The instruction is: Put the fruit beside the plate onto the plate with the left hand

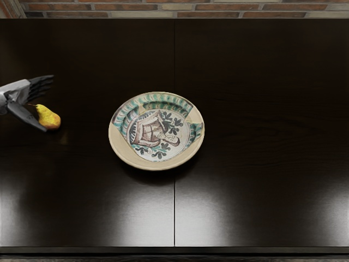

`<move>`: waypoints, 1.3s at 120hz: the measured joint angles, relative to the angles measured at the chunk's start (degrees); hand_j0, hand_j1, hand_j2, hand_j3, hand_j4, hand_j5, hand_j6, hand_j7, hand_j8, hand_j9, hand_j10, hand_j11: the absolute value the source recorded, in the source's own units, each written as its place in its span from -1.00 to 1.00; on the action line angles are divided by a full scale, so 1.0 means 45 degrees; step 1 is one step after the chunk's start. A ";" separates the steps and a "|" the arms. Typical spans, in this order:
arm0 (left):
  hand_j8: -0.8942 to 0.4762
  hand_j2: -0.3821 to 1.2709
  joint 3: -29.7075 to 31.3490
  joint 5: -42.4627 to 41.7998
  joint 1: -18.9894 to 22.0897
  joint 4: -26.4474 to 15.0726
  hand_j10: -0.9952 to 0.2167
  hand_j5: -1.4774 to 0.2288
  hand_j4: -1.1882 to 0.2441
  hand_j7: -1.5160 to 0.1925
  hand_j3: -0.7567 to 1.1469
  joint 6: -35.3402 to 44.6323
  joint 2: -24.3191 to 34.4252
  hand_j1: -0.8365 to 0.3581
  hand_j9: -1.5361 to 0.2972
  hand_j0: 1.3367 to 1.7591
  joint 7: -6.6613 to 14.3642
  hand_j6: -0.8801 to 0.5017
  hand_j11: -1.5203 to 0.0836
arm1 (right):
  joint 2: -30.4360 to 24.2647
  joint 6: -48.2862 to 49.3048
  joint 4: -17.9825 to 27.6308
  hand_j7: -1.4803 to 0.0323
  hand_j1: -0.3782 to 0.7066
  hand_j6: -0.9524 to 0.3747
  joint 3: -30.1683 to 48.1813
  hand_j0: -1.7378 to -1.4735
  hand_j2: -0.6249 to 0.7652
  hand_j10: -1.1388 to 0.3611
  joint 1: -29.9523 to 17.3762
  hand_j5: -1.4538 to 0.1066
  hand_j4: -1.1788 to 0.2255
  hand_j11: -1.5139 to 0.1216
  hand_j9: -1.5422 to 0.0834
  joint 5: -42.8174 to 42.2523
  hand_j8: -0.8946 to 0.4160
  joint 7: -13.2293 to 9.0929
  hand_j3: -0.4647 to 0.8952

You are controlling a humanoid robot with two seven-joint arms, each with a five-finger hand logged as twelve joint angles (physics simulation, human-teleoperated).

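Note:
A small yellow fruit with an orange-red blush lies on the dark table, well left of the plate. The plate is cream-rimmed with a green and brown painted pattern, sits at the table's middle, and has nothing on it. My left hand comes in from the left edge and is open. Its dark fingers stretch out above the fruit, and its thumb runs along the fruit's near-left side. I cannot tell whether the thumb touches the fruit. The fingers are not closed on it.
The glossy dark table spreads wide to the right and front of the plate. A brick wall runs along the far edge. A seam runs down the tabletop's middle.

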 joint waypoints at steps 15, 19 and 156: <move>0.30 -0.53 0.0015 0.0028 0.0029 0.0200 0.64 0.73 0.65 0.77 -0.20 -0.0001 -0.0147 0.98 0.68 0.52 0.0002 0.27 0.90 | 0.0000 0.0000 -0.0001 0.92 -0.89 0.40 -0.0007 -0.40 -0.11 0.49 -0.0014 0.82 0.64 0.81 0.86 0.0000 0.33 0.0003 -0.32; 0.30 -0.53 0.0017 0.0033 0.0039 0.0233 0.64 0.73 0.65 0.77 -0.20 0.0000 -0.0148 0.99 0.68 0.52 0.0003 0.27 0.90 | 0.0000 0.0000 0.0002 0.92 -0.89 0.40 -0.0007 -0.40 -0.11 0.49 -0.0017 0.82 0.64 0.81 0.86 0.0000 0.33 0.0003 -0.32; 0.30 -0.53 0.0167 0.0000 0.0274 0.0960 0.64 0.73 0.65 0.77 -0.20 -0.0001 -0.0558 0.99 0.68 0.52 0.0005 0.27 0.90 | 0.0000 0.0000 0.0008 0.92 -0.89 0.40 -0.0010 -0.40 -0.11 0.49 -0.0063 0.82 0.64 0.81 0.86 0.0000 0.33 0.0012 -0.32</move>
